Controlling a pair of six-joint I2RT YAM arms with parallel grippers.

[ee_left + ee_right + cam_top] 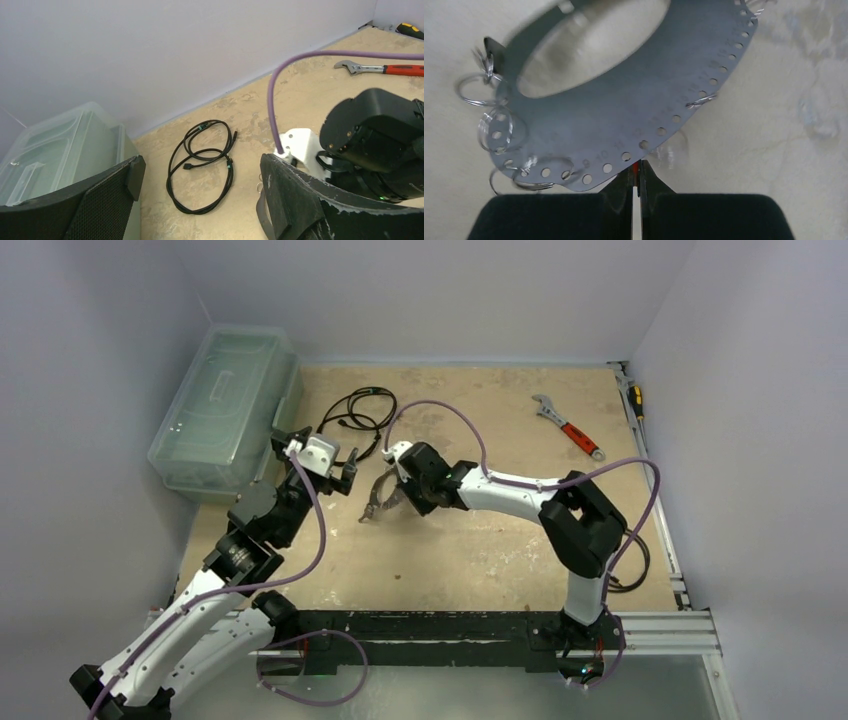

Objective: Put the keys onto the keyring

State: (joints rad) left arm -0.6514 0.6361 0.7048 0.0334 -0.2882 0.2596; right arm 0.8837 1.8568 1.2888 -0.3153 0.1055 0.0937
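Right tool (636,174) closed on the rim of the flat grey perforated metal keyring (664,85); this thin pinch may slip. Left tool (200,170), beside the keyring, gapes empty.

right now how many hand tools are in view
2. A red-handled wrench lies far right on the table; a yellow-and-black screwdriver lies beyond it at the far right edge. More may be hidden in the plastic box.

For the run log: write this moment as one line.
left gripper: open, empty | right gripper: shut on keyring rim | keyring: flat holed plate, small split rings through it
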